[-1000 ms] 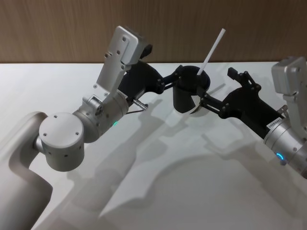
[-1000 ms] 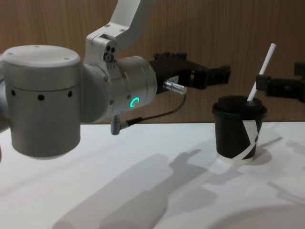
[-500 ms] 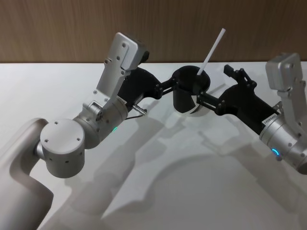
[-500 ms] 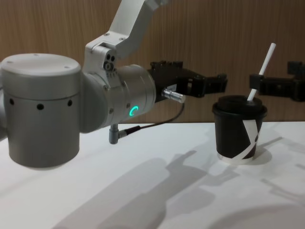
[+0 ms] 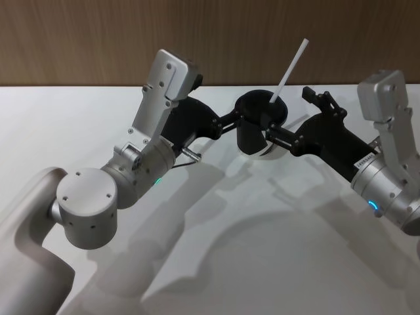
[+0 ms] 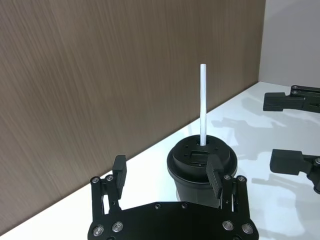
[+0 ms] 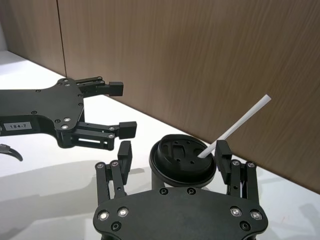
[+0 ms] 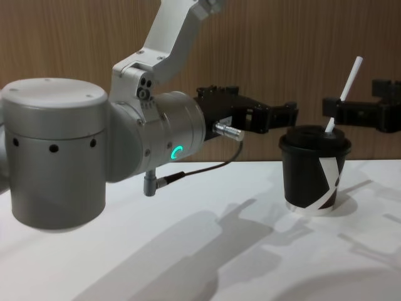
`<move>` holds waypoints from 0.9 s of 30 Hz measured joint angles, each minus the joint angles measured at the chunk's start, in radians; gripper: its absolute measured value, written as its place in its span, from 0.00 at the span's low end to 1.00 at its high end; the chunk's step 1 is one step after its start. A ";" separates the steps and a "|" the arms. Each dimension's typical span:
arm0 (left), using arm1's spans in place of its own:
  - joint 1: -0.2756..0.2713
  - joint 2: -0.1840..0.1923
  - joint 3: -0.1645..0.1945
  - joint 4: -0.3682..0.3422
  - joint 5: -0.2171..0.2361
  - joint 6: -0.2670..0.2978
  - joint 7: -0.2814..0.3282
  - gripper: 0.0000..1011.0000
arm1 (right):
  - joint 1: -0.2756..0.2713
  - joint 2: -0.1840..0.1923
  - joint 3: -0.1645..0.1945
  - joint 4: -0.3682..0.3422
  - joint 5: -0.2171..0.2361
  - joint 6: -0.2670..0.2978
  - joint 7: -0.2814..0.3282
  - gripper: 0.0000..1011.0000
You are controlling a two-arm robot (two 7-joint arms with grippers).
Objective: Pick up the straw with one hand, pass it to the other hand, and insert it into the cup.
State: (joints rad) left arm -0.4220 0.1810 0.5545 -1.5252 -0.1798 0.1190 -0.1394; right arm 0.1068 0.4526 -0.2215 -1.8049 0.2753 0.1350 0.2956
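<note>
The black cup (image 5: 257,133) with its domed lid stands at the back middle of the white table. The white straw (image 5: 289,69) sticks out of the lid and leans toward the right. My left gripper (image 5: 231,121) is open just left of the cup, touching nothing. In the left wrist view its fingers (image 6: 215,172) spread in front of the cup (image 6: 200,162) and the straw (image 6: 203,105). My right gripper (image 5: 287,117) is open at the cup's right side. Its fingers (image 7: 223,150) flank the lid (image 7: 182,157), and the straw (image 7: 235,127) passes close to one fingertip, free of both.
A wood-panelled wall (image 5: 98,39) runs right behind the cup along the table's far edge. The two silver forearms (image 5: 141,164) reach in from both sides. The white table (image 5: 262,249) in front of the cup is bare and crossed by shadows.
The right arm has shifted a little to the left and its gripper sits at the same height beside the straw. The left arm has moved only slightly. Cup and straw stay put.
</note>
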 joint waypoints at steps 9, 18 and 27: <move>0.005 -0.002 -0.002 -0.001 0.001 0.001 0.002 0.99 | 0.004 -0.003 -0.001 0.003 -0.004 0.000 0.003 0.99; 0.007 -0.003 -0.003 -0.002 0.002 0.002 0.003 0.99 | 0.006 -0.003 -0.002 0.004 -0.006 0.000 0.004 0.99; 0.008 -0.003 -0.003 -0.002 0.002 0.002 0.004 0.99 | 0.007 -0.004 -0.003 0.006 -0.007 0.000 0.005 0.99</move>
State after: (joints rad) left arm -0.4144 0.1776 0.5515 -1.5273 -0.1774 0.1211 -0.1358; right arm 0.1137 0.4483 -0.2241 -1.7994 0.2680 0.1347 0.3008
